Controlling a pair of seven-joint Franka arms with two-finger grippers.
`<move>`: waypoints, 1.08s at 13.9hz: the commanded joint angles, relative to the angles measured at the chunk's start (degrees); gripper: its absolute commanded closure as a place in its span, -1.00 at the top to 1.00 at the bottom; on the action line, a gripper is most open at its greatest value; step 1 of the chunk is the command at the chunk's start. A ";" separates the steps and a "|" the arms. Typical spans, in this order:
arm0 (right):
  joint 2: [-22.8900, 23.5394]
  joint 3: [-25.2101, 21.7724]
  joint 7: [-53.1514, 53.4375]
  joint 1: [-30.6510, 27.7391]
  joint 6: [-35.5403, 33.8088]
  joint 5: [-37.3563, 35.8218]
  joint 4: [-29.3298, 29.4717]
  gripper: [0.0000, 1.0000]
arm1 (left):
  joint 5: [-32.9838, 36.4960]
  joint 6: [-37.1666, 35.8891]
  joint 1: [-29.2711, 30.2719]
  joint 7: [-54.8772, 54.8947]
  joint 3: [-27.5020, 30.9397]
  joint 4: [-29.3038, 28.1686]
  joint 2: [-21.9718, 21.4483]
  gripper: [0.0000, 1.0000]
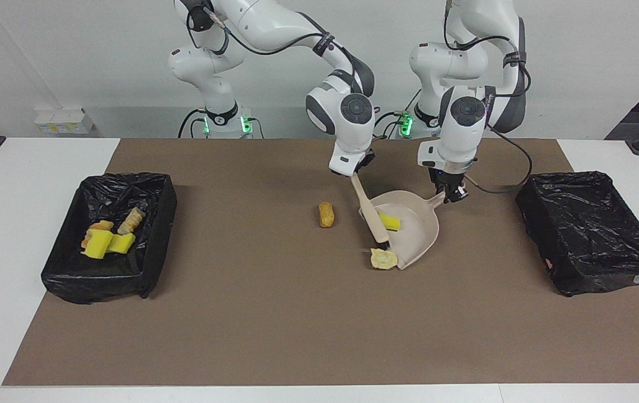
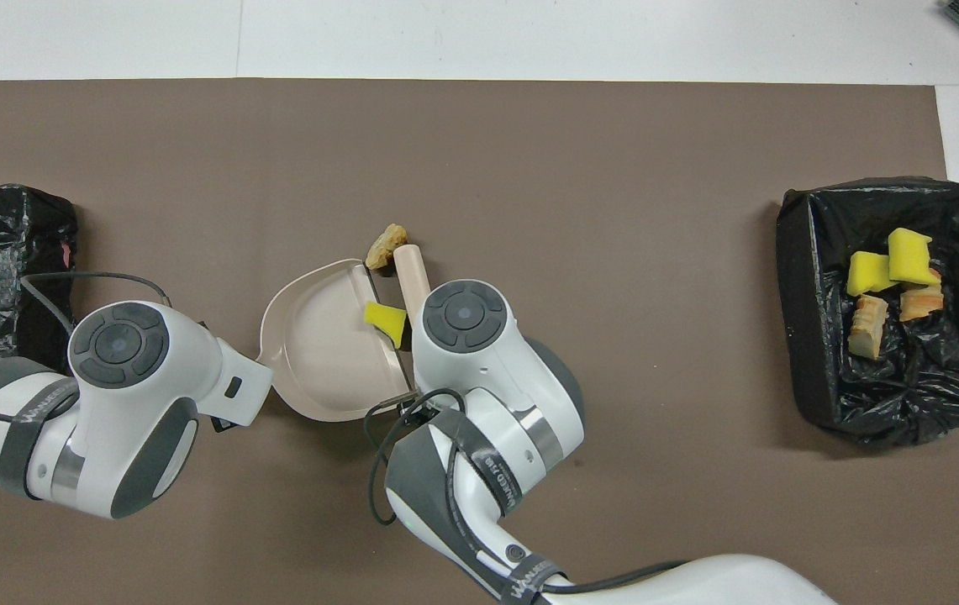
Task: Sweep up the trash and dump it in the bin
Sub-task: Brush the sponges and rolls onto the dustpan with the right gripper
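Right tool (image 1: 356, 169), clamped on brush (image 1: 372, 215), sweeps yellow wedge (image 1: 390, 222) into dustpan (image 1: 417, 235) gripped by left tool (image 1: 453, 193); tan lump (image 1: 383, 258), seemingly at the lip, needs another push.

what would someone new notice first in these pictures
Mid-mat, the right pincer holds a brush that has pushed a yellow sponge piece into the dustpan, which the left pincer holds by its handle. A tan lump sits at the pan's lip. More pieces fill the black bin at the right arm's end.
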 commanded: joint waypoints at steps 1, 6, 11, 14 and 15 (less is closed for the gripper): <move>-3.44 1.24 2.09 2.36 -1.90 2.25 -2.08 -1.00 | -0.15 0.84 -0.29 -2.11 0.27 -0.19 0.18 -1.00; -2.74 0.90 4.22 -1.13 -2.36 1.22 -0.58 -1.00 | -0.15 0.85 -0.38 -2.11 0.27 -0.19 0.18 -1.00; 2.70 0.63 3.86 -7.38 -1.30 -9.15 5.56 -1.00 | -0.15 0.67 -0.46 -6.94 0.27 -0.19 0.18 -1.00; 6.56 0.55 2.73 -9.13 0.64 -11.27 10.65 -1.00 | -0.15 0.58 -0.46 -7.47 0.27 -0.19 0.18 -1.00; 8.32 0.55 1.16 -9.15 0.38 -11.27 12.50 -1.00 | -0.15 0.58 -0.46 -7.47 0.27 -0.19 0.18 -1.00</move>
